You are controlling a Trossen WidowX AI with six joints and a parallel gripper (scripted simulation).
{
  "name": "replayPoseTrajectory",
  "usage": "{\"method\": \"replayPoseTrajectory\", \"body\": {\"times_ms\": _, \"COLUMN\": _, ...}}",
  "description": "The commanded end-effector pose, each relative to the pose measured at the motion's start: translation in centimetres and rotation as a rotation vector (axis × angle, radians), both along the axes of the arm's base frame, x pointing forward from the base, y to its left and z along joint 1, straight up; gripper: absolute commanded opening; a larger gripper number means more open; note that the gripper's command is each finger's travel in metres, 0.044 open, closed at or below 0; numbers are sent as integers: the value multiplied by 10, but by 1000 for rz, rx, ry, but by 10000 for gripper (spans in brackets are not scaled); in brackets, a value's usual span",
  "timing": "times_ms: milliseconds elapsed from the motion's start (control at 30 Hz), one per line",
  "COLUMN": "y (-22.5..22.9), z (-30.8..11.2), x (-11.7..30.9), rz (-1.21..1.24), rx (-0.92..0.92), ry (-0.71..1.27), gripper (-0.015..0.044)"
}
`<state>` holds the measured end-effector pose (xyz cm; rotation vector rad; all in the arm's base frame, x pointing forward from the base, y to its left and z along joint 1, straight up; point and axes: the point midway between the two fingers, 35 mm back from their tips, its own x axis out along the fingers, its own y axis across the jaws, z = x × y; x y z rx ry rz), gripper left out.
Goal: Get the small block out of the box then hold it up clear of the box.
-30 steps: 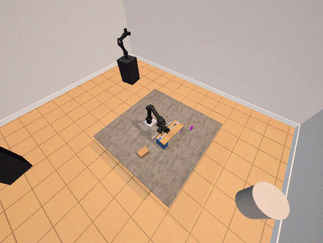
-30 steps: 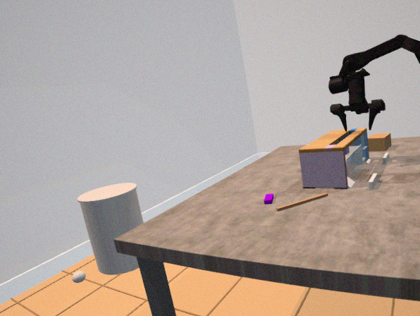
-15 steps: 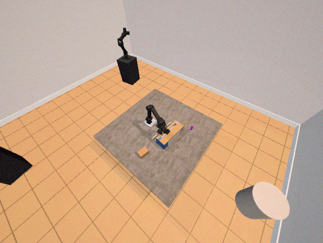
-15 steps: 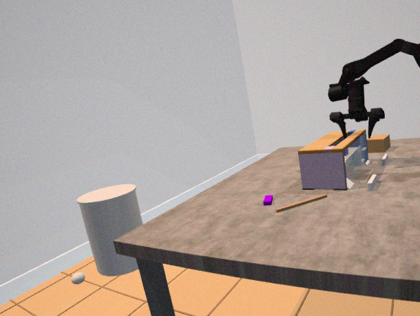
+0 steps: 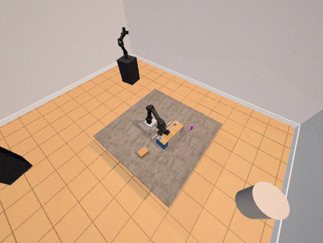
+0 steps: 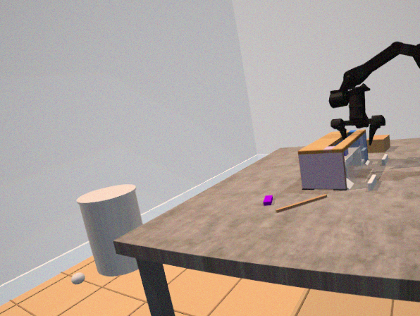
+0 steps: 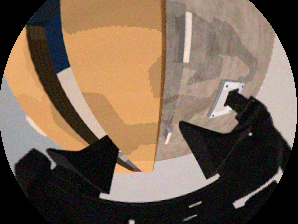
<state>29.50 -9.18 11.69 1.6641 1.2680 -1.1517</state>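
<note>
Looks like the getting-it-out step to me; the orange-topped box with a clear front and blue and lavender end panels (image 5: 177,130) (image 6: 322,173) (image 7: 115,55) is upright on the grey-brown table (image 5: 170,173) (image 6: 246,233) (image 7: 200,85), and what I take to be the small blue-violet block (image 6: 346,152) is inside it, just visible behind the front near the lavender end, up at shelf height. The black parallel-jaw gripper (image 5: 164,132) (image 6: 357,141) (image 7: 150,127) has its fingers spread wide with nothing pinched; one finger is at the long slot in the lid (image 6: 340,142) (image 7: 82,107), the other hangs outside on the front side. My guess is that the slot finger is the pusher; next move is to get that tip down behind the block and slide it gently along toward the open end. I can't tell from here which end is the closed pocket, so that needs settling first; wrong direction and the block's lost. I'd also watch for the finger snagging the slot edge and dragging the box. The bright magenta block (image 5: 191,127) (image 6: 268,200) and thin wooden stick (image 5: 186,123) (image 6: 301,203) are out on the table; I'd leave both alone.
</note>
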Motion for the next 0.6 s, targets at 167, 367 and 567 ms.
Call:
{"method": "replayPoseTrajectory", "body": {"times_ms": 167, "y": 1, "z": -5, "x": -1, "rz": 0, "rx": 1, "ry": 1, "gripper": 400}}
{"method": "replayPoseTrajectory", "body": {"times_ms": 367, "y": 13, "z": -5, "x": 2, "rz": 0, "rx": 2, "ry": 2, "gripper": 400}}
{"method": "replayPoseTrajectory", "body": {"times_ms": 567, "y": 27, "z": -5, "x": 6, "rz": 0, "rx": 4, "ry": 2, "gripper": 400}}
